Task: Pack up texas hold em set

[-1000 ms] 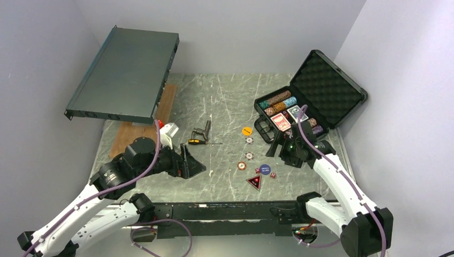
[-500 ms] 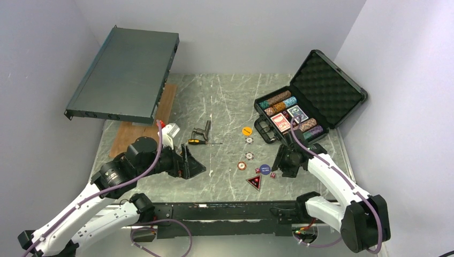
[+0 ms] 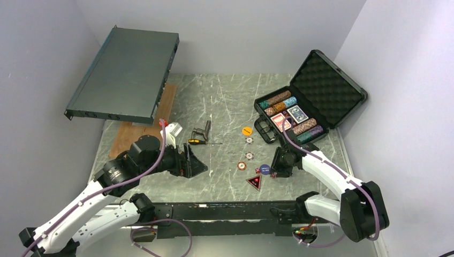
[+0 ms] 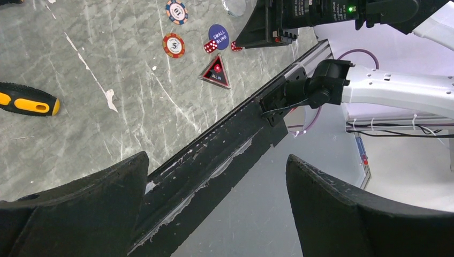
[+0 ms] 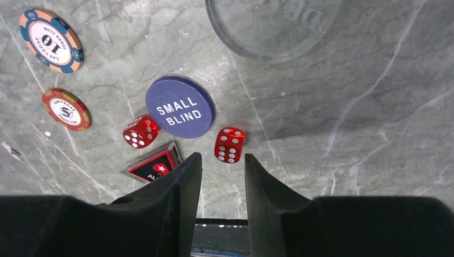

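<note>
Two grippers: both empty, both over the marble table (image 3: 225, 101).
Left gripper (image 4: 217, 160): fingers spread wide, nothing between them; it hangs above the near table edge.
Right gripper (image 5: 221, 165): fingers close together with a narrow gap and nothing in it; tips low over the table.
First die (image 5: 229, 144): red, on the table just ahead of the right finger gap.
Second die (image 5: 140, 131): red, just beside the SMALL BLIND button (image 5: 180, 107), on its far side from the first die.
ALL IN marker (image 5: 152, 166): triangular, partly hidden behind one right finger.
Clear dealer button (image 5: 273, 24): flat on the table, beyond the dice.
Loose chips: one marked 10 (image 5: 51, 40), one marked 5 (image 5: 66, 110), well apart from the case.
Case (image 3: 327, 88): at the right rear, lid open and tilted back, foam-lined.
Case contents: chip rows (image 3: 278, 98), red deck (image 3: 280, 122), blue deck (image 3: 296, 113).
Screwdriver (image 3: 198, 142): lying left of the loose chips.
Rack unit (image 3: 126, 75): propped at the left rear.
</note>
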`<control>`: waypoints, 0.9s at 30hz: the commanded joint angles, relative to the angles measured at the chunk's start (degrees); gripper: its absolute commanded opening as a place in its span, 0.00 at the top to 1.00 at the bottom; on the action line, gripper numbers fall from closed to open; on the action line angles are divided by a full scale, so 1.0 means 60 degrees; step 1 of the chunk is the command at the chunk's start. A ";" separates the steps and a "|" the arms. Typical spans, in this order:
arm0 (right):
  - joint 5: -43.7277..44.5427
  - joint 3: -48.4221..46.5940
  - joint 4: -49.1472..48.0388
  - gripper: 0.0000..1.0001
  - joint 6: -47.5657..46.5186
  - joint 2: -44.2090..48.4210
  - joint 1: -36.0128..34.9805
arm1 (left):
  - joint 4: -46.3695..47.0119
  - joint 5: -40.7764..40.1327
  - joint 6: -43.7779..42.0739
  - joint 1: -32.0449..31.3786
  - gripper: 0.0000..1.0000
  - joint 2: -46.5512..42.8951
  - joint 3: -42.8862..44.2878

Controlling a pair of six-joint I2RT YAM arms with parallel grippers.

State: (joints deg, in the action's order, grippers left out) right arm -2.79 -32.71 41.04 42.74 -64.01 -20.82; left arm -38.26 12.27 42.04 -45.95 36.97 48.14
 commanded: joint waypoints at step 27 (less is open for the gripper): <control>0.0440 -0.0090 -0.0423 0.70 0.0437 -0.0449 -0.0309 | 0.0319 0.0145 -0.0107 -0.0013 0.01 -0.0181 0.0120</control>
State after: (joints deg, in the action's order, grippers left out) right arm -1.41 -32.71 40.14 44.58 -66.35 -22.35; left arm -37.98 12.27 42.06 -45.95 36.21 48.14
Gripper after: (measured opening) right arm 0.302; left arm 0.994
